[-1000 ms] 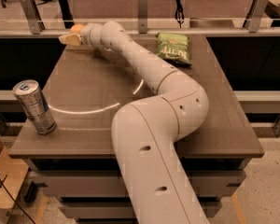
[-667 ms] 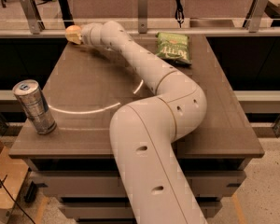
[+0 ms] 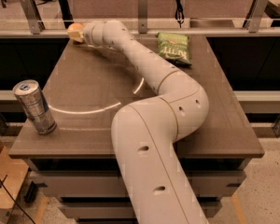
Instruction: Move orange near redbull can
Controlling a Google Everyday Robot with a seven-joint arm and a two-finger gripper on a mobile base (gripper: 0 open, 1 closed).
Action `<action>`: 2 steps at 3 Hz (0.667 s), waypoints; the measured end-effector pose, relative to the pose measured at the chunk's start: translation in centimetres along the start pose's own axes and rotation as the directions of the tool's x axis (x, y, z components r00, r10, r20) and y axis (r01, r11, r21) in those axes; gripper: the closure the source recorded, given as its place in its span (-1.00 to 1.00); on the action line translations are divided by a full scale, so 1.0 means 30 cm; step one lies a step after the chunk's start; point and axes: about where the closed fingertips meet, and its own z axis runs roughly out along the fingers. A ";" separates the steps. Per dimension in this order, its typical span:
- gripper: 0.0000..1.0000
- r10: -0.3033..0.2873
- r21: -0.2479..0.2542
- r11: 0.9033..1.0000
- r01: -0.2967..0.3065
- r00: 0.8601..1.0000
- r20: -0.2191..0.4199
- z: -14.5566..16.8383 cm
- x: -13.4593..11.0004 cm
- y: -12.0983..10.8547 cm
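Observation:
The orange (image 3: 74, 31) is a small round fruit at the far left corner of the brown table (image 3: 98, 83). My gripper (image 3: 80, 32) is at the end of the long white arm, right at the orange and mostly hidden behind the wrist. The redbull can (image 3: 34, 107), tall, slim and silver-grey with bluish markings, stands upright near the table's front left edge. It is far from the orange and the gripper.
A green crisp bag (image 3: 174, 47) lies at the far right of the table. My arm's white elbow (image 3: 177, 101) and base link cover the middle and front of the table. A rail with posts (image 3: 142, 13) runs behind the table.
The wrist and the orange have shifted only slightly at the far left corner. The can and the bag have not moved.

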 end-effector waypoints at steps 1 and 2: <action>1.00 -0.037 -0.029 0.999 0.038 0.999 0.023 -0.066 -0.081 0.005; 1.00 -0.072 -0.078 0.994 0.074 0.997 0.031 -0.177 -0.144 0.017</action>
